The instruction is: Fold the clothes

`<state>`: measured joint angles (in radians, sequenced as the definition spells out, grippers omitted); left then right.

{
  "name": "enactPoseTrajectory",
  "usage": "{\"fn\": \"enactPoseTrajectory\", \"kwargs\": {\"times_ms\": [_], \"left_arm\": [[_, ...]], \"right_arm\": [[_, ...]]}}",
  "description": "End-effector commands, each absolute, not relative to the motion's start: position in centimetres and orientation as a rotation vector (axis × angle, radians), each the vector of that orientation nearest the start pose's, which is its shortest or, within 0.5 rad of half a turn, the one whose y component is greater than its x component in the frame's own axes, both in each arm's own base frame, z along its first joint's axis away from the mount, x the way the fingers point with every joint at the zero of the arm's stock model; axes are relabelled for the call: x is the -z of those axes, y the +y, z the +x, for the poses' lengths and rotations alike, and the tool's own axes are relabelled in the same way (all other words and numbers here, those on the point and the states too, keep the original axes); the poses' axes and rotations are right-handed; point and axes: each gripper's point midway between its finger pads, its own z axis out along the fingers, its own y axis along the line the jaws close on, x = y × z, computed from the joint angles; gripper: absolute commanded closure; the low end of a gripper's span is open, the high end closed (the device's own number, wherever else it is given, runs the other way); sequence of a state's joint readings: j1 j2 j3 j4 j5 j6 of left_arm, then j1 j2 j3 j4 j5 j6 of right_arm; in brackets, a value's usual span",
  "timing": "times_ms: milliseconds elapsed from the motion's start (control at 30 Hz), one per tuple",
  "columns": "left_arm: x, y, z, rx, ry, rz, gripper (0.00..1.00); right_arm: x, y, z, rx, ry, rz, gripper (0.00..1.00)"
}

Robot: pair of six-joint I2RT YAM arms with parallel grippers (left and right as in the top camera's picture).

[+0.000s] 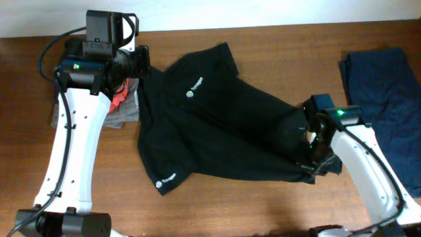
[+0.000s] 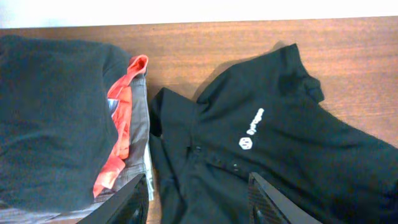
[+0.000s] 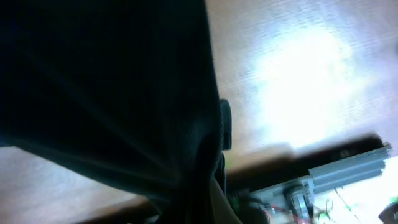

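Observation:
The black collared shirt (image 1: pixel 217 125) lies crumpled across the middle of the table, with white logo text on the chest (image 1: pixel 195 89) and on a sleeve hem (image 1: pixel 166 181). My left gripper (image 1: pixel 140 62) is open and empty, high above the shirt's collar. In the left wrist view the collar and placket (image 2: pixel 205 155) lie between the open fingers (image 2: pixel 199 208). My right gripper (image 1: pixel 310 155) is shut on the shirt's right edge. In the right wrist view the black fabric (image 3: pixel 124 93) is bunched and pulled taut into the jaws (image 3: pixel 208 186), which hides the fingertips.
A pile of other clothes, dark grey, red and light grey (image 1: pixel 122 105), lies left of the shirt; it also shows in the left wrist view (image 2: pixel 121 118). A navy garment (image 1: pixel 388 92) lies at the right edge. The wooden table (image 1: pixel 250 204) shows along the front.

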<state>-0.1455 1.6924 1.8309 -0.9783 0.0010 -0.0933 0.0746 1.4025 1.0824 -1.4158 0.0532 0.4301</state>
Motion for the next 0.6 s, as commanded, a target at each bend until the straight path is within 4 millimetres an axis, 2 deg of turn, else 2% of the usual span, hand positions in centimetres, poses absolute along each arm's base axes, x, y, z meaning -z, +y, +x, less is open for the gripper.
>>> {"fn": "enactPoseTrajectory", "kwargs": {"times_ms": [0, 133, 267, 367, 433, 500, 567], "left_arm": [[-29.9, -6.8, 44.1, 0.120, 2.384, 0.094, 0.48], [-29.2, -6.7, 43.4, 0.116, 2.422, 0.096, 0.48], [-25.7, -5.7, 38.7, 0.068, 2.662, 0.096, 0.48], [-23.3, -5.1, 34.9, 0.046, 2.843, 0.087, 0.50], [-22.6, -4.6, 33.5, 0.033, 2.910, 0.079, 0.55], [-22.3, -4.2, 32.4, 0.024, 2.958, 0.066, 0.55], [-22.1, -3.8, 31.4, 0.017, 3.003, 0.054, 0.55]], "right_arm": [[-12.0, -0.1, 17.9, 0.205, 3.215, 0.666, 0.95], [-11.9, 0.0, 18.7, 0.189, 3.181, 0.663, 0.93], [-11.8, 0.0, 19.7, 0.166, 3.140, 0.657, 0.93], [-11.8, 0.0, 19.5, 0.170, 3.148, 0.658, 0.94], [-11.6, 0.0, 18.7, 0.189, 3.175, 0.685, 0.80], [-11.2, -0.1, 17.8, 0.211, 3.192, 0.750, 0.80], [-10.8, -0.1, 18.3, 0.200, 3.165, 0.769, 0.76]]}}
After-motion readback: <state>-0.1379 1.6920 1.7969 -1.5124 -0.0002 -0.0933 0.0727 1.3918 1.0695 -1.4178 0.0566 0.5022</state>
